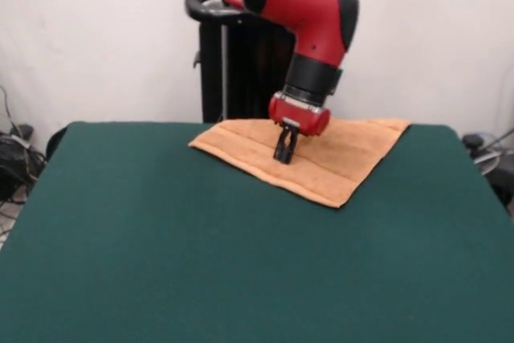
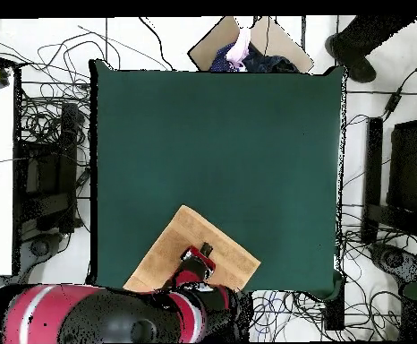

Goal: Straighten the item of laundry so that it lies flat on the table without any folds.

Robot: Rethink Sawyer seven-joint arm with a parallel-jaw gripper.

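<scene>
Towel (image 1: 321, 154) in the front view is lying spread at the counter's (image 1: 201, 263) far edge, and I am holding my tool (image 1: 285, 153) still at its middle, probably to press it flat; whether its tips are apart or together I cannot tell. From overhead, the towel (image 2: 163, 255) is sitting diamond-wise near my base, my tool (image 2: 205, 249) over it, one corner apparently overhanging the counter (image 2: 221, 143).

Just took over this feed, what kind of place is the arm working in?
Most likely a robotics lab test cell: a green felt table against a plain white wall, loose cables strewn over the floor around it, and the pincer over an orange towel.
</scene>
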